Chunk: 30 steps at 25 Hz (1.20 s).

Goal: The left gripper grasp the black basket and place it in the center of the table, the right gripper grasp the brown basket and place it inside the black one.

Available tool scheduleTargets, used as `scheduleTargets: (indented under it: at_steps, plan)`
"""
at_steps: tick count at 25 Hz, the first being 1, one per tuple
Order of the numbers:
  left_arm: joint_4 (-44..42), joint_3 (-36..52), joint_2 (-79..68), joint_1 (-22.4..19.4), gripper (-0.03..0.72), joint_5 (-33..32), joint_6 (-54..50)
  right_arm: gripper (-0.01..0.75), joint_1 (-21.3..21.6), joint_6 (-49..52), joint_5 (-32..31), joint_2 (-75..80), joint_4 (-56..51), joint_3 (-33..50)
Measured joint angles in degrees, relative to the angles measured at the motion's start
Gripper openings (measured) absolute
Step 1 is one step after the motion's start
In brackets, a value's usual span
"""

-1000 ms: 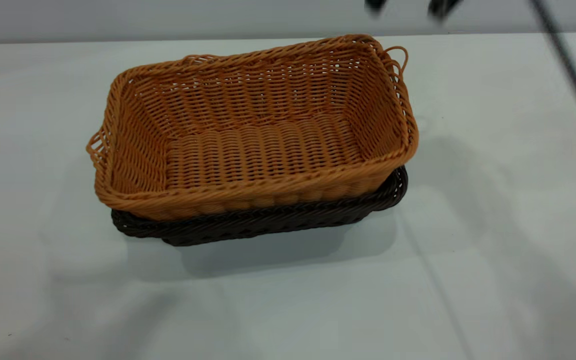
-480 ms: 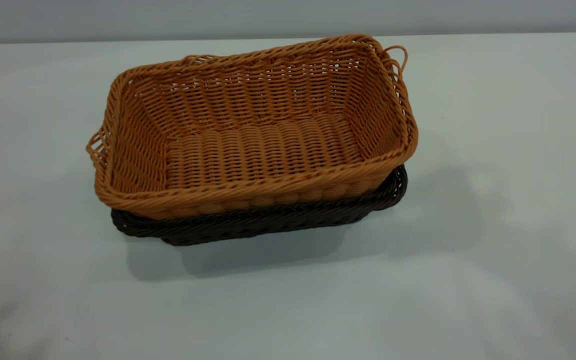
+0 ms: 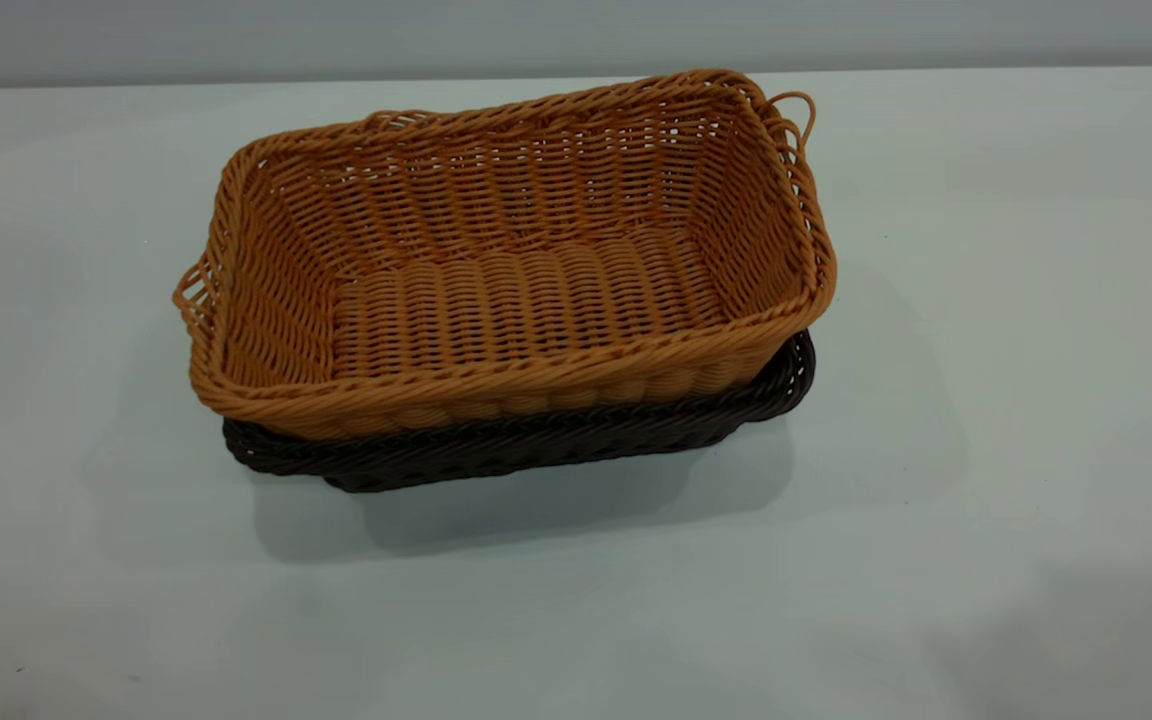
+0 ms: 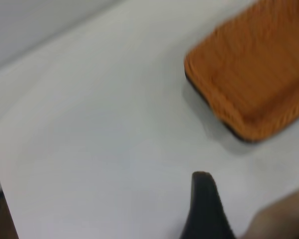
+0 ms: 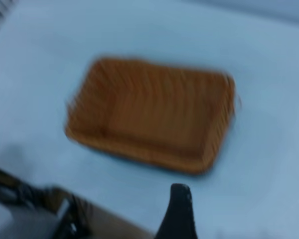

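A plain white-grey tabletop (image 3: 986,500) meets a pale grey wall behind. Near its middle, the brown basket (image 3: 506,290) sits nested inside the black basket (image 3: 536,445), whose dark rim shows beneath. Both tools are away from the baskets; each wrist view shows only one dark fingertip (image 4: 205,209), so whether they are open is unclear.

Lab-like; bare white table (image 3: 986,350); grey wall (image 3: 536,35)
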State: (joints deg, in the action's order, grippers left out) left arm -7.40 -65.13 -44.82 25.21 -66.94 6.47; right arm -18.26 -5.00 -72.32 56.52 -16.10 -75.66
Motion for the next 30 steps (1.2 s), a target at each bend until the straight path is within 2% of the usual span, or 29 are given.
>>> scheduleTargets:
  at_steps: [9,14,18,22,30]
  plan:
    - [0.54,20.91,4.72,0.00,0.453,0.00,-2.90,0.565,0.00,3.19,0.05,-17.37,4.88,32.61]
    - [3.95,30.69,6.21,0.00,0.453,0.50,-3.21,0.565,0.00,5.00,3.06,-23.07,6.01,45.17]
    - [6.43,36.47,6.53,0.00,0.453,4.18,-3.21,0.565,0.00,5.89,8.74,-25.39,6.18,47.37]
    - [7.87,37.33,7.02,0.00,0.453,4.76,-4.34,0.565,0.00,5.89,14.49,-25.46,6.56,47.56]
    - [10.93,37.39,10.76,0.00,0.453,4.82,-5.70,0.565,0.00,5.84,8.99,-26.05,7.39,48.91]
